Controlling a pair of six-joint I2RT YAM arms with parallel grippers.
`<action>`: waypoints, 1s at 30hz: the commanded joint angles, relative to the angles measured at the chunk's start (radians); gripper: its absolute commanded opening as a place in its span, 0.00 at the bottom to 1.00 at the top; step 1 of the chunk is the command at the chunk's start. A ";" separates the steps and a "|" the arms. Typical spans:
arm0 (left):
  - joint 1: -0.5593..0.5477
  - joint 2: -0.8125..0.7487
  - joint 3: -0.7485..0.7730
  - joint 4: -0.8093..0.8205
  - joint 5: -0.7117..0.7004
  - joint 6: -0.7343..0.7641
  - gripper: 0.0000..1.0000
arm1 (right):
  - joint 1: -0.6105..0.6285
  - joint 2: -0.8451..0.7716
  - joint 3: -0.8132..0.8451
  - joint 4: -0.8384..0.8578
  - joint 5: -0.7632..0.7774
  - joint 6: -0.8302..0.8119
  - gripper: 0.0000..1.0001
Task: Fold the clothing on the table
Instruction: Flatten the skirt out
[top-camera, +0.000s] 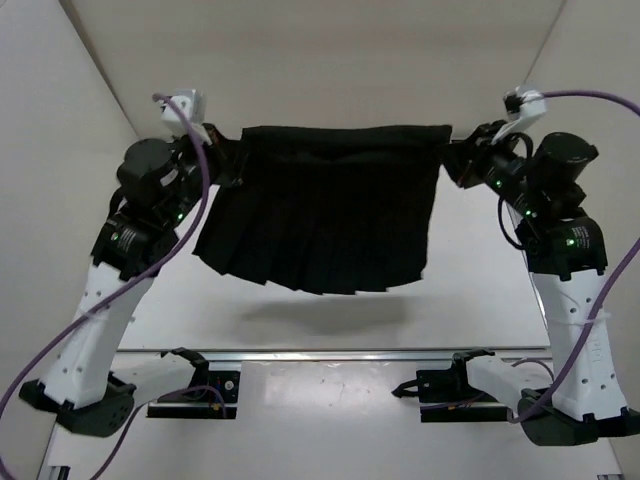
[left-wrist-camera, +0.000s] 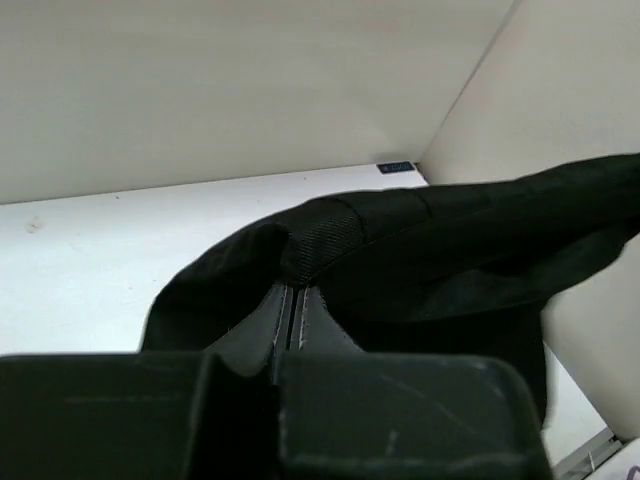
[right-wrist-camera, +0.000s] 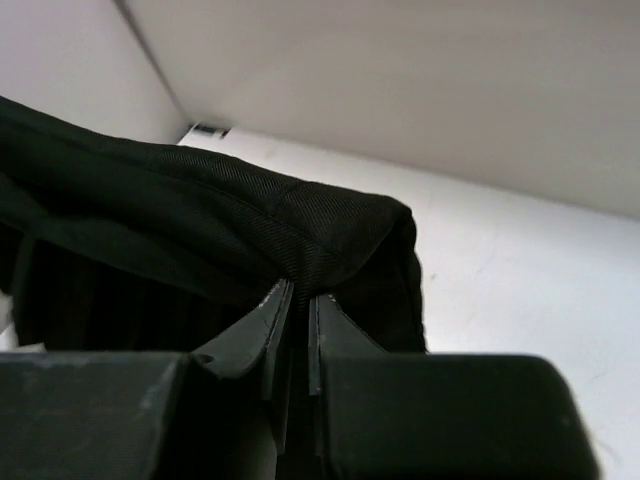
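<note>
Top external shot: the clothing (top-camera: 330, 210) is held up clear of the table (top-camera: 470, 320), its long axis stretched side to side and the pleated hem dangling toward the arm bases. One top corner is pinched by the left gripper (top-camera: 225, 158), the other by the right gripper (top-camera: 458, 160), with both sets of jaws squeezed nearly flat on the band. Neither arm is nearer, so an even, matched lowering is probably called for.
</note>
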 joint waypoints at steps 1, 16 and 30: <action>0.059 0.186 -0.028 -0.024 -0.014 -0.041 0.00 | -0.087 0.107 0.032 0.001 0.025 -0.031 0.00; 0.190 0.811 0.337 0.005 0.142 -0.044 0.00 | -0.037 0.816 0.376 0.029 -0.032 -0.060 0.00; 0.176 0.543 0.141 0.082 0.082 0.052 0.00 | 0.017 0.390 -0.048 0.308 0.145 -0.113 0.00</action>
